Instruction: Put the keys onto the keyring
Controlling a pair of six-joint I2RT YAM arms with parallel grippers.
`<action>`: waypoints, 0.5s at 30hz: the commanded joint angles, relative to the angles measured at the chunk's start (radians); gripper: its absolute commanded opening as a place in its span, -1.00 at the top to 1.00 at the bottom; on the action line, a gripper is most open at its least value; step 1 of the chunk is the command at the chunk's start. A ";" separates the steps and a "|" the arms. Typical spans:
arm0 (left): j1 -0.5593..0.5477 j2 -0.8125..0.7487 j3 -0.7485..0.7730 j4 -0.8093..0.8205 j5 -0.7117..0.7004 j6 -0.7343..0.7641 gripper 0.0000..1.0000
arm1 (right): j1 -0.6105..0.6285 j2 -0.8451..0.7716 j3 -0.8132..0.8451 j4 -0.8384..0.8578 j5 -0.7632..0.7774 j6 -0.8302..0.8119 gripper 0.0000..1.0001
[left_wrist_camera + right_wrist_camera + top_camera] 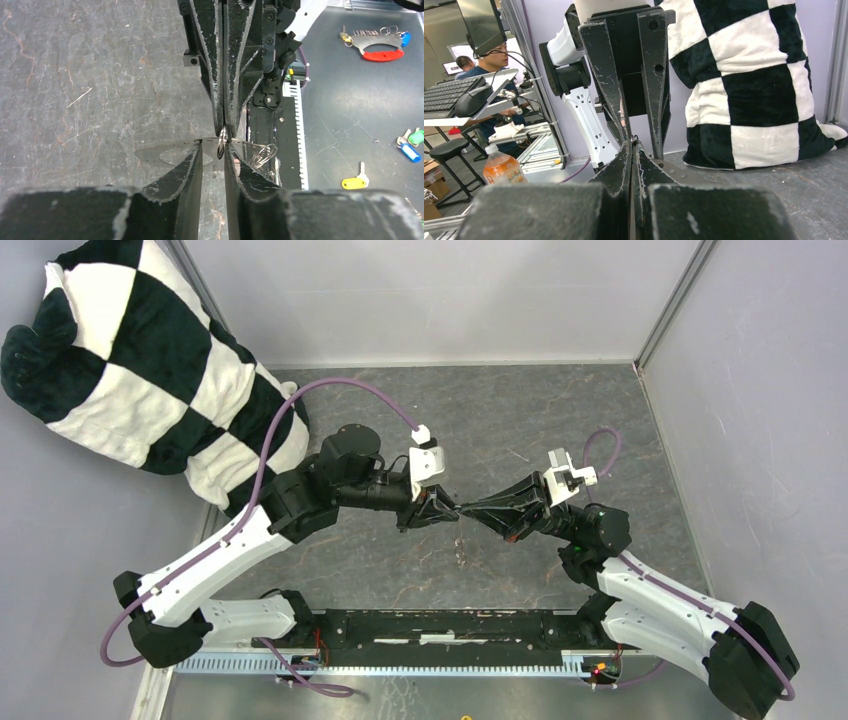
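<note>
The top external camera is fixed above and behind my base rail and looks down from well off over the whole table, with my left arm on its left. My left wrist camera sits close behind my left gripper and looks along it, high over the table, toward my right gripper and the near edge. My right wrist camera sits likewise behind the right gripper and faces the opposite way, toward the checkered cushion. All three views share the mid-table spot where my fingertips meet; the top and right wrist views also share the cushion.
</note>
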 commanded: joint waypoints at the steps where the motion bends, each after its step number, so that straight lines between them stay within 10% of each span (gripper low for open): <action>1: 0.006 -0.019 0.041 0.021 -0.076 -0.002 0.36 | 0.009 -0.007 0.008 0.049 -0.018 0.008 0.99; 15: 0.009 -0.034 0.042 0.029 0.016 0.020 0.68 | 0.008 -0.018 -0.006 0.044 -0.008 0.002 0.99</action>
